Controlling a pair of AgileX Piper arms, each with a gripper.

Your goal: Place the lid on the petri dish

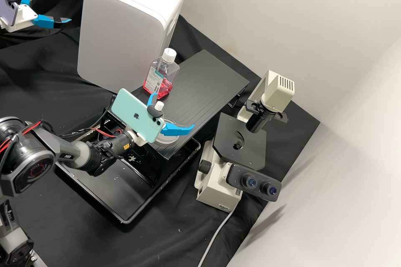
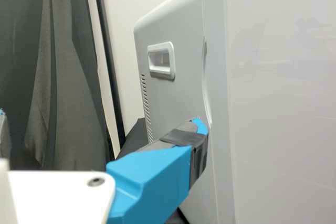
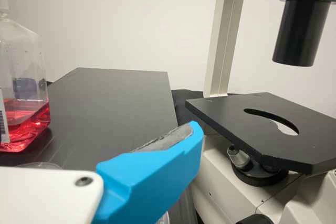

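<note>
**Right hand spread open over petri dish at platform edge**

Edges and clearance. Located the petri dish (image 1: 168, 141) at the near edge of the raised black platform (image 1: 209, 79), on the side facing the black tray (image 1: 125, 196). Could not tell a lid apart from the dish. Found most of the platform top bare beyond the dish, out to its far edge. Noted a flask of red liquid (image 1: 161, 77) upright on the platform end next to the white cabinet (image 1: 129, 25), apart from the dish. Noted the microscope (image 1: 246, 154) just beside the platform on the opposite side, with its stage (image 3: 252, 124) near the platform edge in the right wrist view.

Hands. Found the right hand (image 1: 172, 110) directly over the dish, fingers wide apart, gripping nothing. Lower finger just above the dish; contact not determinable. Found the left hand (image 1: 53, 5) high at the far left of the table (image 1: 54, 75), well apart from platform and dish, fingers apart and empty. In the left wrist view, one finger (image 2: 157, 177) close to the cabinet's side.
</note>
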